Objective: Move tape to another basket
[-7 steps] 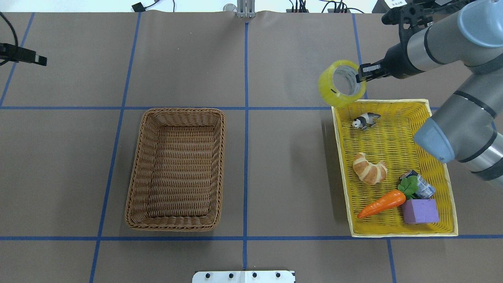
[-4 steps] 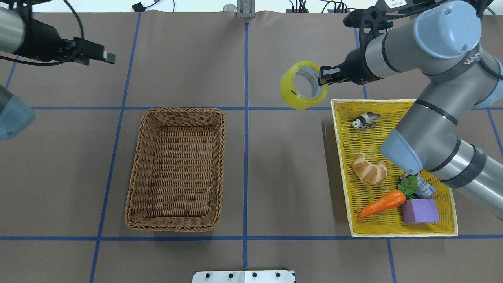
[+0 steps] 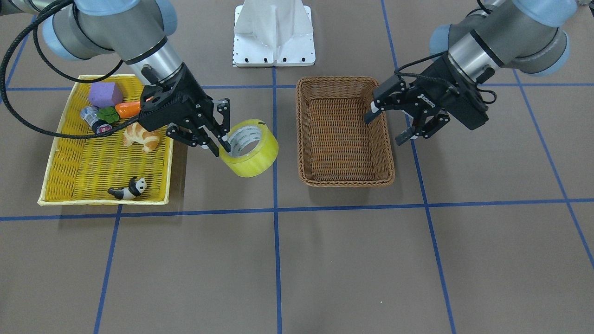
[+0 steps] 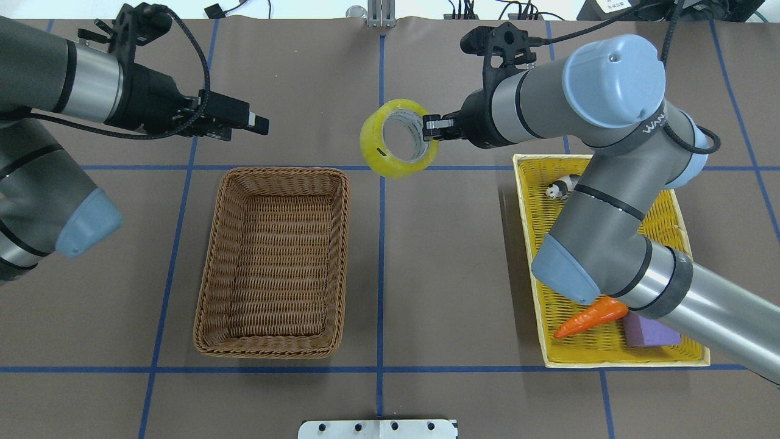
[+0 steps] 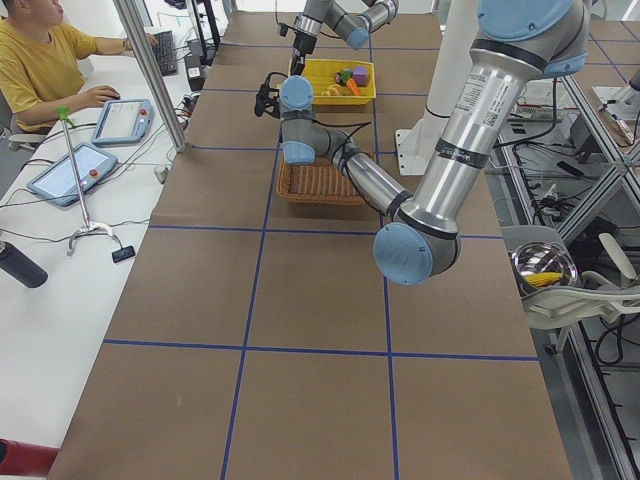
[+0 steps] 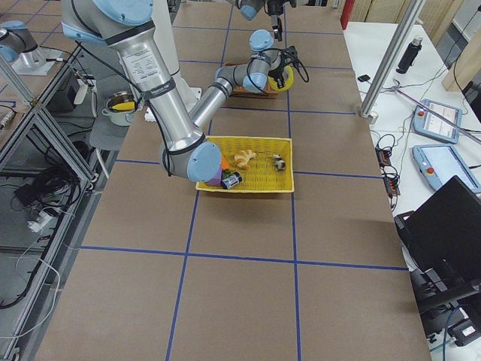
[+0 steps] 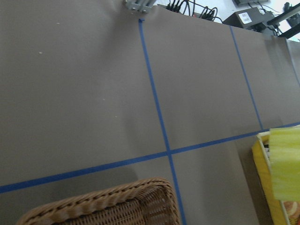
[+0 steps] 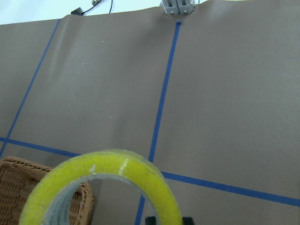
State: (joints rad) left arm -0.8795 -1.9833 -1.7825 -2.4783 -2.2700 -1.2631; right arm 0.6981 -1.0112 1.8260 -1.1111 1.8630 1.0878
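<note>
We see the right arm entering the overhead view from the lower right. Its elbow hangs over the yellow tray (image 4: 609,364), its forearm climbs to the upper right, and the wrist then turns left toward the top centre of the frame. The right gripper (image 4: 429,128) is clamped on the tape (image 4: 373,143), with one finger inside the core and the other against the yellow outer face, pinching the wall of the roll. The tape is held off the table with its open core tilted up toward the overhead camera. There it sits at the top centre, over the vertical blue line, between the basket (image 4: 268,350) at centre left and the tray at the right, and touches neither. In the right wrist view the roll fills the lower left, with a corner of the basket showing behind it.

The left arm enters the overhead view from the left edge, and its wrist stretches level to the right across the upper left of the frame. The left gripper (image 3: 385,129) has its fingers spread apart and grips nothing. In the front-facing view it hangs at upper right, by the basket's right rim. The basket has nothing in it.

In the tray, at the left of the front-facing view, lie a croissant (image 3: 141,137), a carrot (image 3: 127,109), a purple block (image 3: 106,94) and a small panda figure (image 3: 130,189).
</note>
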